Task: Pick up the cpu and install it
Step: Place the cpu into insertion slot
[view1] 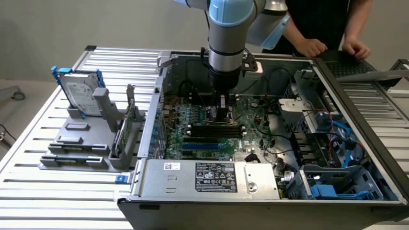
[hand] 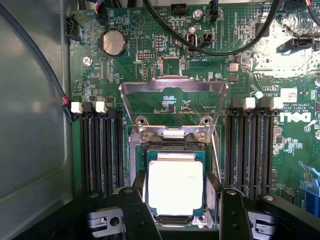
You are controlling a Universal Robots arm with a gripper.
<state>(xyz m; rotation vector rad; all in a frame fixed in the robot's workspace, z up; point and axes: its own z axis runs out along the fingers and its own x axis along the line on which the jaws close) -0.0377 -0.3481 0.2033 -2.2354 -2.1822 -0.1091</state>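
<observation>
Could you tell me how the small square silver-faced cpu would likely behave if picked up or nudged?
The small, flat, square cpu with its silver-grey metal face looks rigid, so it should not flex. That smooth, shiny lid probably makes it slippery to grip. Being thin and lying flat at the metal-framed socket, it likely won't roll or tip.

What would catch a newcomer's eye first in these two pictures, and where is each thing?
The robot arm reaches down into the open computer case at the exterior view's centre. In the wrist view, the bright silver cpu sits over the socket, between the spread dark fingers of the pincer. At the exterior view's left, a hard drive stands upright in a blue bracket.
</observation>
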